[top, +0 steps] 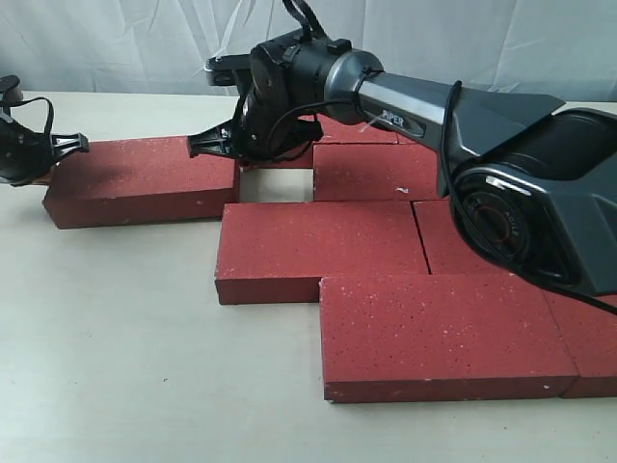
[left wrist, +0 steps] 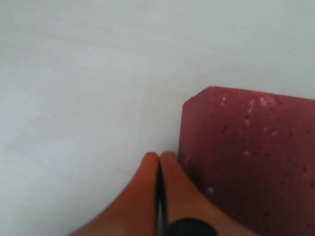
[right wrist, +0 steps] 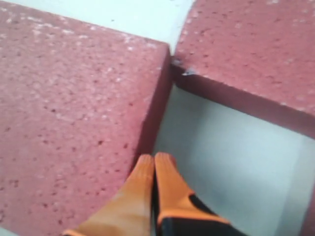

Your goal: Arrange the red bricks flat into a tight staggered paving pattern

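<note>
Exterior view, left to right: left gripper point(top: 69, 145) sits at the outer end of the lone red brick point(top: 145, 178), orange fingers point(left wrist: 147, 196) pinched together on nothing, tips just beside the brick's corner. Right gripper point(top: 204, 145), likewise clenched empty, has its tips at that brick's other end. Further right, the other red bricks point(top: 323, 246) lie flat and staggered on the pale table point(top: 116, 338).

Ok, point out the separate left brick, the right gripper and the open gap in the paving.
separate left brick point(top: 145, 166), exterior view, middle of top face.
right gripper point(right wrist: 154, 164), right wrist view, between its shut fingertips.
gap point(top: 275, 186), exterior view, middle of bare patch.
</note>
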Controlling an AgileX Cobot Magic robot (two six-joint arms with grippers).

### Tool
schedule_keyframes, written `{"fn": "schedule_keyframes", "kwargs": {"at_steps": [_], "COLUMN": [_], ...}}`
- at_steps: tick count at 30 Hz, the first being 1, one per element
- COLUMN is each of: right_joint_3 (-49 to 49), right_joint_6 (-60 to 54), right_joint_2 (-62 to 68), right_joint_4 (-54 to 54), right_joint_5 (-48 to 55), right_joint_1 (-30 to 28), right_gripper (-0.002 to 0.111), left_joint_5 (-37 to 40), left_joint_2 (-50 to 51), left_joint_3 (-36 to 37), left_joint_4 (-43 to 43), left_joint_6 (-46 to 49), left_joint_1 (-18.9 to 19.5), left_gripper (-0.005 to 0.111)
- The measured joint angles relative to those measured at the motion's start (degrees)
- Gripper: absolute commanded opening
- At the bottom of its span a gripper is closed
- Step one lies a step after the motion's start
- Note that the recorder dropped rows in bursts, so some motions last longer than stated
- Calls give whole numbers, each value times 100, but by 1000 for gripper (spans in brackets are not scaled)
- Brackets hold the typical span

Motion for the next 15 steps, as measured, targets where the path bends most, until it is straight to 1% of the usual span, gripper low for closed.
{"fn": "schedule_keyframes", "kwargs": {"at_steps": [5, 15], "right_joint_3": [0, 0], "right_joint_6": [-417, -518], "right_joint_2": [28, -59], "right_joint_4": [584, 670], "right_joint_5": [24, 24], "right_joint_1": [-42, -54], "right_gripper": [-1, -1], "left_joint_5": [-49, -92], "left_joint_2": [0, 0], "left_joint_3": [0, 0], "left_joint_4": [0, 0], "left_joint_6": [10, 10], "left_joint_1": [0, 0], "left_gripper": [0, 0]}}
